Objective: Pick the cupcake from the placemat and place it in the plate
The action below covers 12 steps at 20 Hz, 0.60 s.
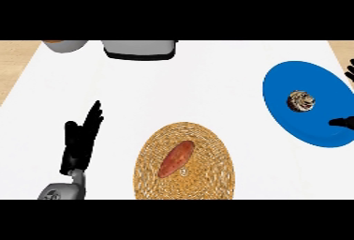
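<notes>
The cupcake (301, 101) sits on the blue plate (290, 121) at the right of the white surface (194, 89), a little above the plate's middle and well apart from the woven placemat (207, 185). The placemat lies at the lower centre of the view and carries a reddish-brown sweet potato (176, 159), laid at a slant with its upper end toward the right.

The right hand (342, 123) shows only in part at the right edge — 1 dark tip over the plate's lower right rim and another bit higher up, beside the plate's upper right edge. Neither touches the cupcake, and whether its fingers are apart or curled cannot be told from what shows.

The left hand (76, 147) rests at the lower left, fingers (93, 117) straight and pointing up the view, thumb out to the side, holding nothing and well apart from the placemat.

Along the top edge stand 2 grey things — a rounded one (66, 45) at the left and a wider boxy one (138, 49) beside it.
</notes>
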Tool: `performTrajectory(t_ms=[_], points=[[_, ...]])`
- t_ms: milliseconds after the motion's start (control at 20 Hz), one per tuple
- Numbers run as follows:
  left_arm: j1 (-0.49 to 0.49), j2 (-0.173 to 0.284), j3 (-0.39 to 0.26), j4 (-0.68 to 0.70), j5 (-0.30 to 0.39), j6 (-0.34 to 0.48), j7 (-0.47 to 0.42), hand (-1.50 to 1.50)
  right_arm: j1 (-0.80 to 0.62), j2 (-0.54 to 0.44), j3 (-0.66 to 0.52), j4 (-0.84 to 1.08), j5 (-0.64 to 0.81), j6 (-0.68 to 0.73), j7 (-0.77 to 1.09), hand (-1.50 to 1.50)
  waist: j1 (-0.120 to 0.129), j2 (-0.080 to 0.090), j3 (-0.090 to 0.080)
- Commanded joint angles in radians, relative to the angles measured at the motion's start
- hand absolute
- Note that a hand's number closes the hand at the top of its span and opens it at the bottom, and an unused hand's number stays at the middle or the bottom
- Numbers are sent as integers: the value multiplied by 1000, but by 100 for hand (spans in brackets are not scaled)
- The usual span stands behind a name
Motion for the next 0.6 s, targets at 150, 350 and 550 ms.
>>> performTrajectory(t_ms=[150,350,550], points=[[7,-9,2,27,15,-21,-21,0,42,13,16,19,8,-12,-88,-150,-3,-1,-1],[15,-9,-11,-65,-4,3,36,0,47,13,22,28,16,-50,-96,-150,8,-1,1],[38,21,29,-19,26,-32,-16,0,37,-39,15,39,6,-18,-70,-150,3,-2,0]])
